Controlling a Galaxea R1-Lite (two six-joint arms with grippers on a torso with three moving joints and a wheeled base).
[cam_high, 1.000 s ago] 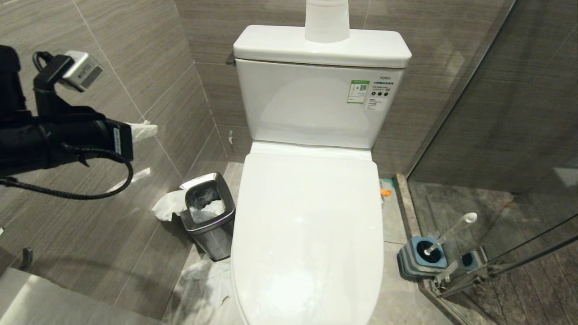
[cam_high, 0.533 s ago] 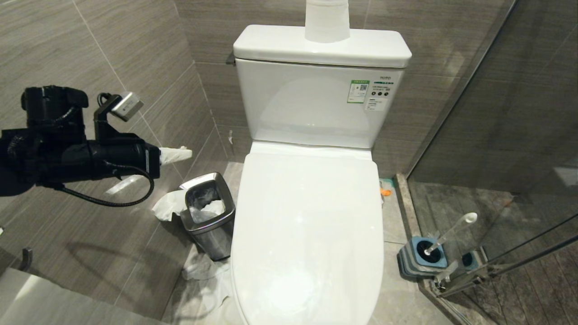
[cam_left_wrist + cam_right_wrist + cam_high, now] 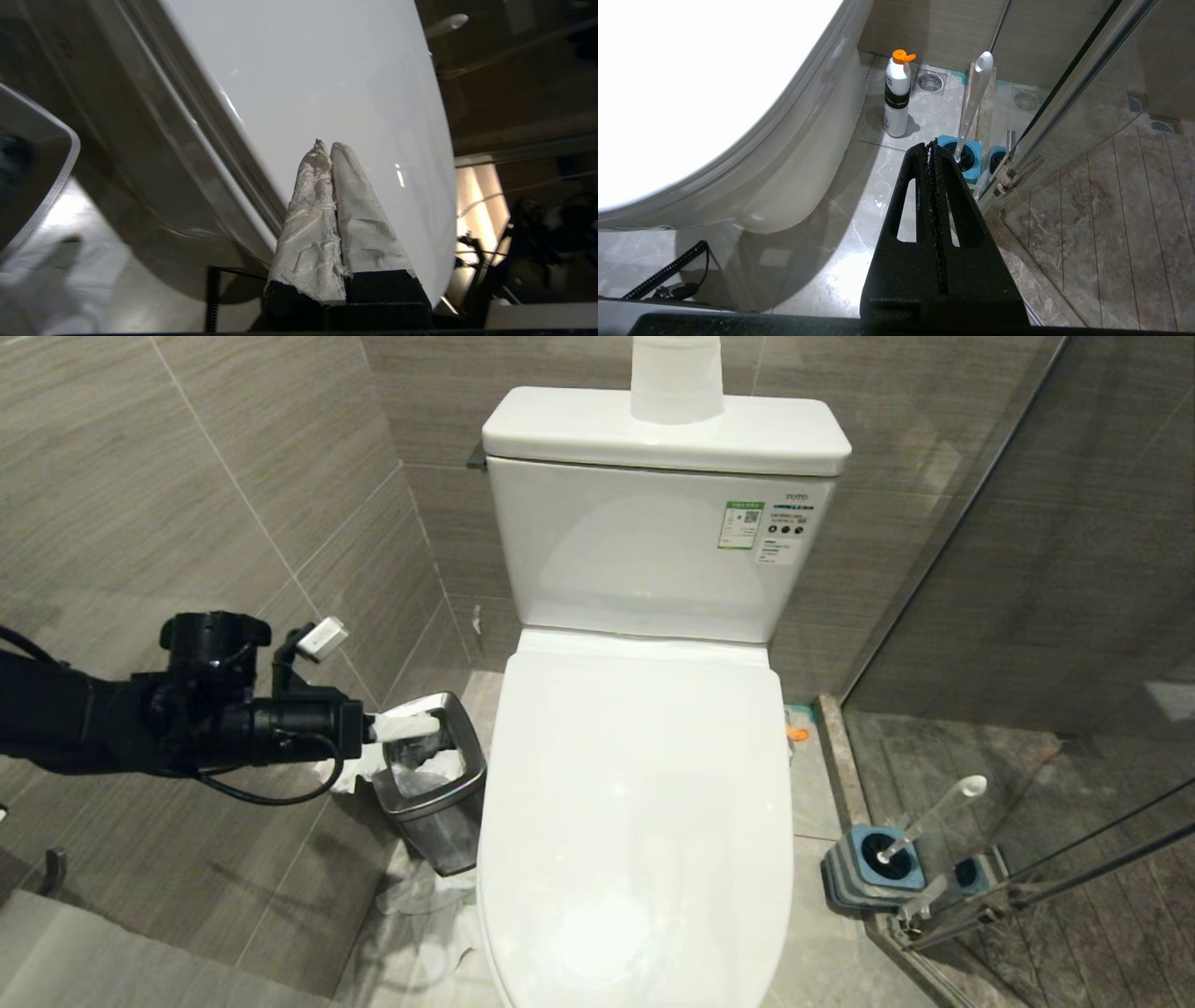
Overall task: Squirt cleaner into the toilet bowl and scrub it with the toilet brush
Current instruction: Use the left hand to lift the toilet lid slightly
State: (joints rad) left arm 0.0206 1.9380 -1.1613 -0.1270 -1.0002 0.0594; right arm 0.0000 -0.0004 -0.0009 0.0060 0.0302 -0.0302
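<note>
On my left, my left end effector [image 3: 425,725] reaches out level from the black arm, its paper-wrapped fingers [image 3: 359,219] pressed together with nothing between them, and in the head view it hangs over the open top of the small steel waste bin [image 3: 432,784]. Crumpled white paper [image 3: 347,767] lies on the floor against the bin's wall side. From my left wrist I see those wrapped fingers pointing across the glossy lid toward its side edge. In the middle stands the toilet bowl [image 3: 635,821], lid down so the basin is hidden, with the white cistern [image 3: 653,523] behind it and a white roll [image 3: 676,378] on top. To the right, on the floor beside the glass shower partition [image 3: 1027,616], the toilet brush [image 3: 934,817] leans in its blue-grey holder [image 3: 868,873], handle tip up and tilted away from the bowl. My right end effector [image 3: 931,149] shows only in its own wrist view, black fingers closed flat against each other and holding nothing, aimed toward the brush and holder. There too, a white bottle with an orange cap [image 3: 897,100] stands upright on the floor near the bowl's base.
</note>
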